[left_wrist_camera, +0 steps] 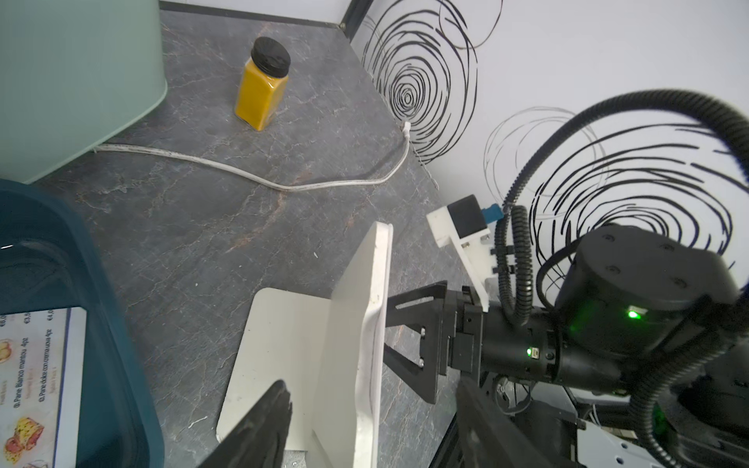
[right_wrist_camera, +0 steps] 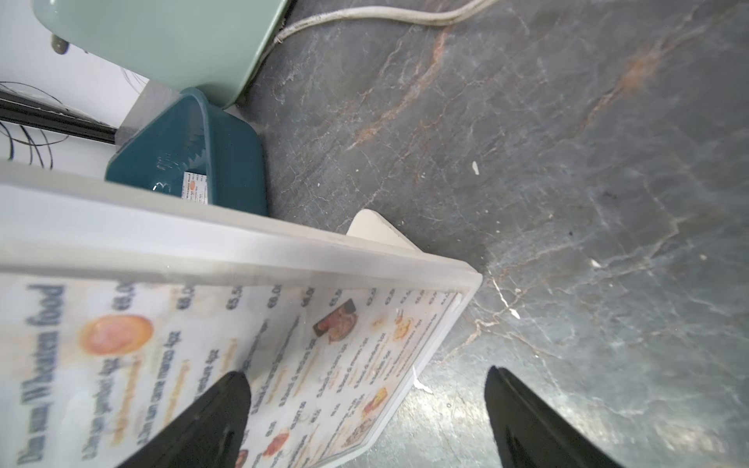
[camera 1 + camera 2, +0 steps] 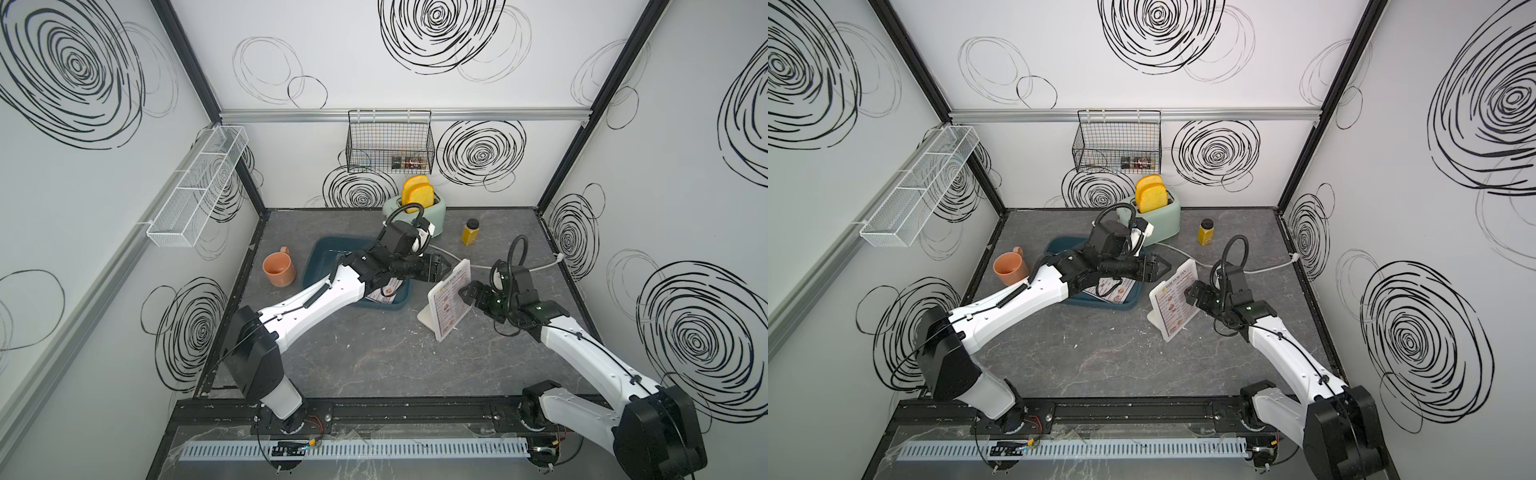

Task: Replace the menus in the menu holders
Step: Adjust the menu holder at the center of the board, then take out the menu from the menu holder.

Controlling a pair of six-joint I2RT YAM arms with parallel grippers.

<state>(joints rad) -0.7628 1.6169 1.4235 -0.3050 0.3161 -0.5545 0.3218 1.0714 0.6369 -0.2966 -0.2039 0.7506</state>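
Note:
The white menu holder [image 3: 428, 318] [image 3: 1156, 320] stands tilted right of the table's middle, with a menu [image 3: 451, 305] [image 2: 162, 356] in it. A second menu [image 3: 384, 293] [image 1: 32, 364] lies in the teal bin [image 3: 328, 257]. My left gripper [image 3: 449, 268] [image 1: 373, 385] is at the holder's top far corner. Its jaws stand apart, one behind the upright panel [image 1: 348, 324] and one in front, with no contact showing. My right gripper [image 3: 465, 293] [image 2: 364, 372] is open in front of the held menu, one finger over its printed face and one out past its edge.
A mint toaster [image 3: 432, 212] with two toast slices stands at the back, its white cable [image 1: 243, 174] running behind the holder to the right wall. A yellow spice jar [image 3: 470, 232] stands right of the toaster. An orange mug [image 3: 279, 270] sits left of the bin.

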